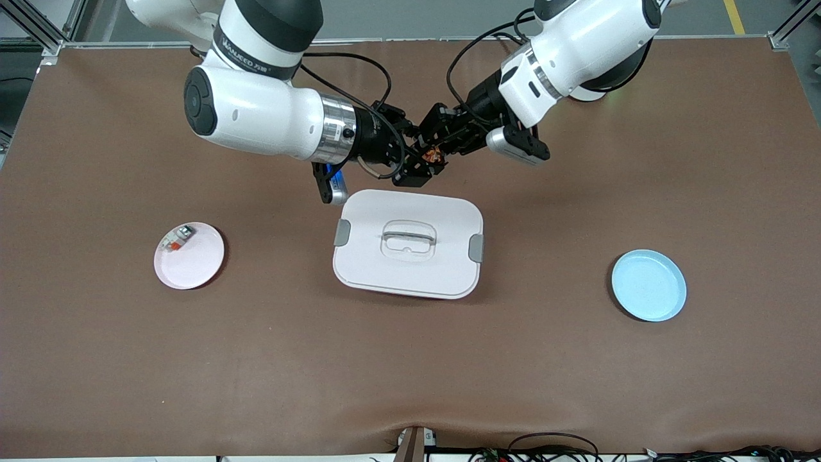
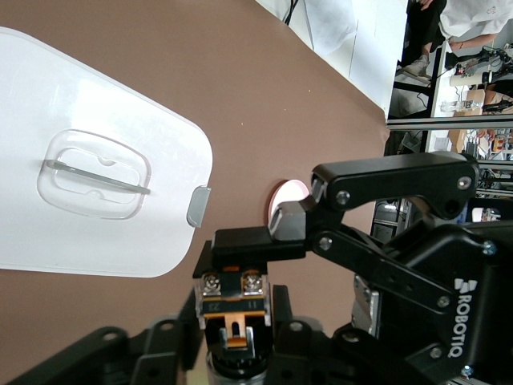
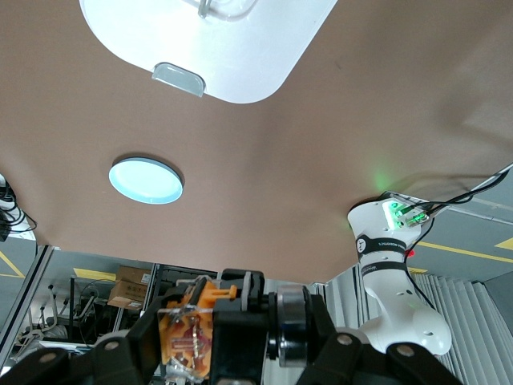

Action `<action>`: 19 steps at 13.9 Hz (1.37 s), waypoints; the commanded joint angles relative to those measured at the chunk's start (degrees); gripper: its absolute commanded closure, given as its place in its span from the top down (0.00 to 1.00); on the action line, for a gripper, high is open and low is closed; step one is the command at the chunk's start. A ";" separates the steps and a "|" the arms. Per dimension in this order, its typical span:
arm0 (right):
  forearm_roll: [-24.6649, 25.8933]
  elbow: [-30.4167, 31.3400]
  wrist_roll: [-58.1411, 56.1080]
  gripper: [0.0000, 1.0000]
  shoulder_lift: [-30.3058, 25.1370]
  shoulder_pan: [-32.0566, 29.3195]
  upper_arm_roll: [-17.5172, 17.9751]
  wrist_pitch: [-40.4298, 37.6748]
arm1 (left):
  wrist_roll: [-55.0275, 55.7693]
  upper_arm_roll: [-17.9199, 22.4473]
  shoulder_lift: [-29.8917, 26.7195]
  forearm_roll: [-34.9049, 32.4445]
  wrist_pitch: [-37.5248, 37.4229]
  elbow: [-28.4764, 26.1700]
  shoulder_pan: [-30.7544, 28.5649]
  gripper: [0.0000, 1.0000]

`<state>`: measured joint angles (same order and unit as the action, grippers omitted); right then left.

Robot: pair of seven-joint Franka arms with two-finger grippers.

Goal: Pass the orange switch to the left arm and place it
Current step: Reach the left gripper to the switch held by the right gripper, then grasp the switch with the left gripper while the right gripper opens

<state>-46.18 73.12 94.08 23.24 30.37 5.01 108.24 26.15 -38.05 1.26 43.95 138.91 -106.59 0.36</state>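
Grippers meet above the table beside the box: my right gripper clasps the orange switch and my left gripper is closing on it.

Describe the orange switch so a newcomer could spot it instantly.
Start at the white box mid-table. Above its edge farther from the front camera, the right gripper and left gripper meet in the air. Between them sits the orange switch, tiny, black and copper-orange, unlike the white-grey piece on the pink plate.
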 commanded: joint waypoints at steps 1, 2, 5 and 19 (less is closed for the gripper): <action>0.74 -1.67 1.29 0.12 0.75 0.04 -0.09 -0.31 | 0.30 -0.44 0.06 0.35 0.57 0.59 -0.18 0.00; 0.74 -1.67 1.29 0.12 0.75 0.04 -0.09 -0.31 | 0.21 -0.44 0.06 0.17 0.57 0.59 -0.27 0.00; 0.74 -1.67 1.29 0.12 0.75 0.04 -0.09 -0.31 | 0.04 -0.44 0.06 -2.81 0.48 0.76 -0.71 0.00; 0.92 -1.67 -1.07 1.00 -0.21 -3.82 -0.17 -4.77 | -0.40 0.08 5.41 -37.86 -13.57 7.87 -12.40 0.00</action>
<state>-46.05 71.79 93.85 24.11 28.91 4.41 107.03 25.95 -37.45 4.03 10.73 128.74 -102.63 -11.28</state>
